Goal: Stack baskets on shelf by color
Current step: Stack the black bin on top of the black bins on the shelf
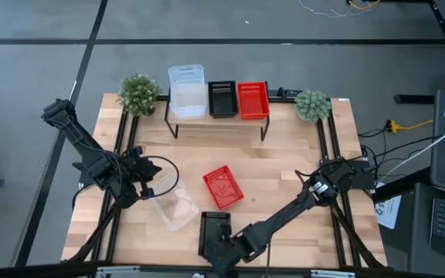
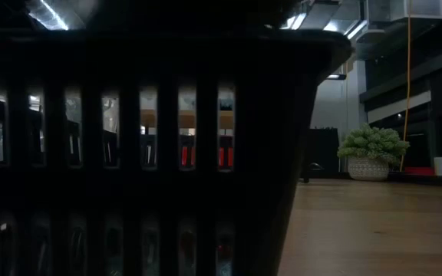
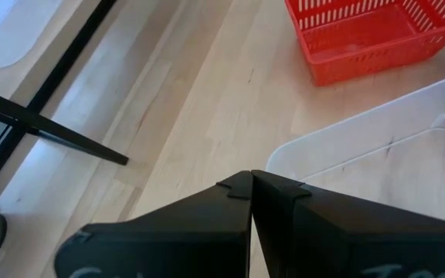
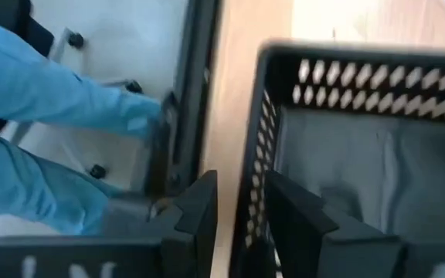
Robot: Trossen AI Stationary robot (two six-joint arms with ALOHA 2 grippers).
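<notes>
A: What's on the wooden table [image 1: 284,162]?

B: At the far edge stands the shelf [image 1: 216,122], its long axis running left to right. On it sit 3 groups side by side: clear baskets [image 1: 187,91] at the left, a black basket [image 1: 222,99] in the middle, a red basket [image 1: 253,100] at the right, each with its long axis running near to far.

A: And the loose ones?

B: A clear basket [image 1: 174,205] lies near left, turned diagonally. The left gripper [image 3: 251,193] hovers well above it, fingers pressed together with nothing between them. A red basket [image 1: 222,187] rests mid-table, long axis tilted from far-left to near-right.

A: The right arm?

B: The right gripper [image 4: 242,202] straddles one wall of a black basket [image 1: 214,230] at the near edge, 1 finger inside, 1 outside, not yet closed on it. That basket's long axis runs near to far.
</notes>
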